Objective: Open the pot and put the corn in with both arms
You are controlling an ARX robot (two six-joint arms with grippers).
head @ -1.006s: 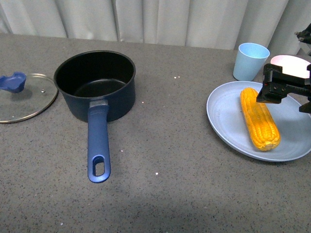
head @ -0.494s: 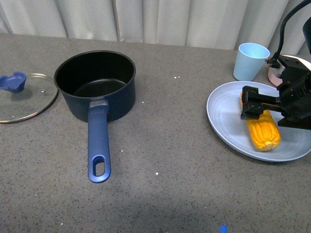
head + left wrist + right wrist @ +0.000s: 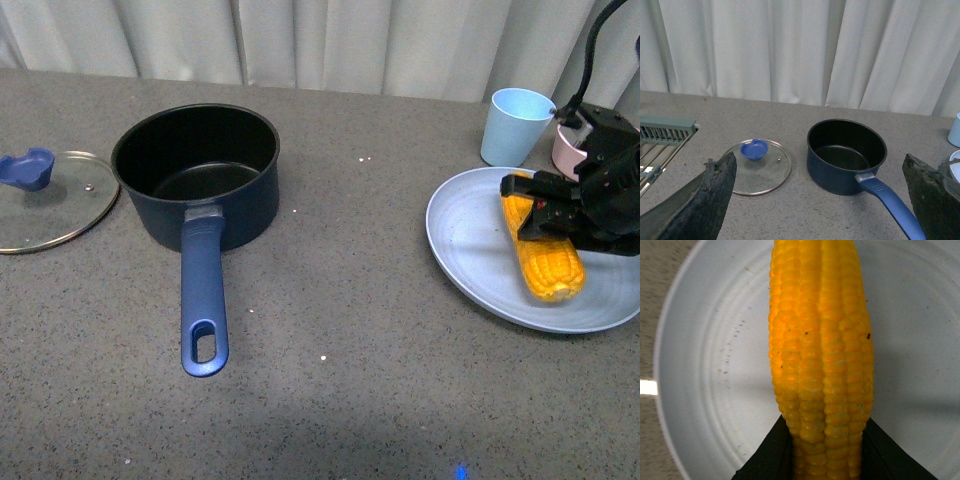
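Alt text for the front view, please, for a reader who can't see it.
The right gripper straddles a corn cob lying on a pale blue plate at right. At left stands an open navy pot, its glass lid on the table beside it; a blue cup stands behind the plate.

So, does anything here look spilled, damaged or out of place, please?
Nothing stands out. The pot stands upright and open, its lid lies flat beside it, and the corn rests whole on the plate with the right gripper straddling it.
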